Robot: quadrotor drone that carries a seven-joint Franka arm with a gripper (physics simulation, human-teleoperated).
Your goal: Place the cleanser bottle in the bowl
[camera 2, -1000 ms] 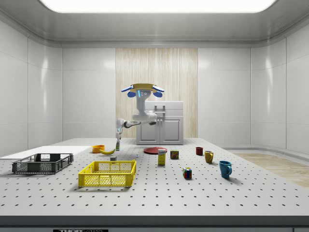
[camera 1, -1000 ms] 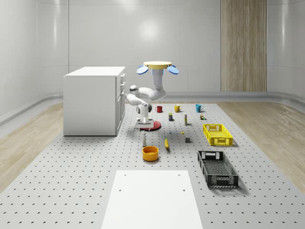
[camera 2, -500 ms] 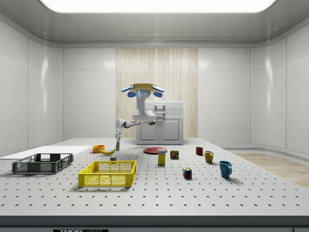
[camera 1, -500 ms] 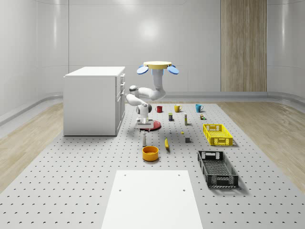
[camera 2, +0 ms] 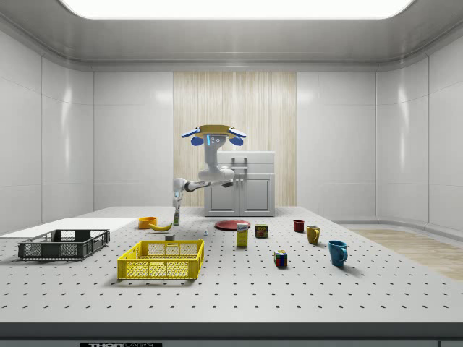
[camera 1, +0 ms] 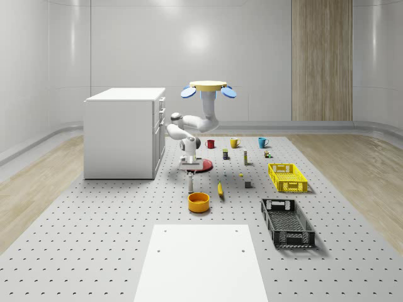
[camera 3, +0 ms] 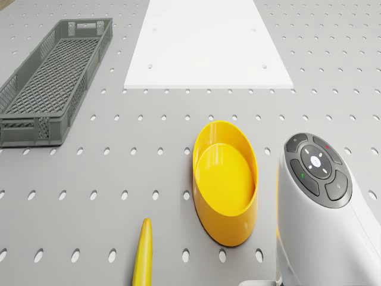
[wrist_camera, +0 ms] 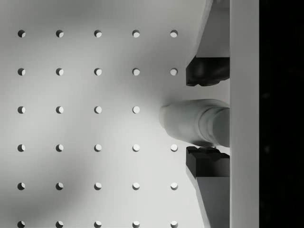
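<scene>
The cleanser bottle (camera 1: 189, 183) stands upright on the perforated table, just behind the orange-yellow bowl (camera 1: 198, 202). The drone (camera 1: 208, 88) hovers above the table beside the cabinet, its arm bent down over the bottle. My gripper (camera 1: 189, 174) points straight down around the bottle's top. In the wrist view the gripper (wrist_camera: 207, 116) has the bottle (wrist_camera: 190, 121) between its dark pads (wrist_camera: 206, 159); one pad touches it and the other is a sliver away. From the side, the gripper (camera 2: 176, 208) sits over the bottle (camera 2: 176, 217), next to the bowl (camera 2: 147, 223). In the drone view the bowl (camera 3: 225, 179) holds nothing.
A banana (camera 1: 220, 189) lies at the bowl's right in the whole-scene view, with a red plate (camera 1: 203, 165) behind the bottle. The white cabinet (camera 1: 123, 132) stands at the left, a yellow crate (camera 1: 287, 177) and a black crate (camera 1: 287, 221) at the right, and a white board (camera 1: 198, 261) in front.
Drone, arm and bottle stay where they were. The fingers have drawn in from wide open to the bottle's top.
</scene>
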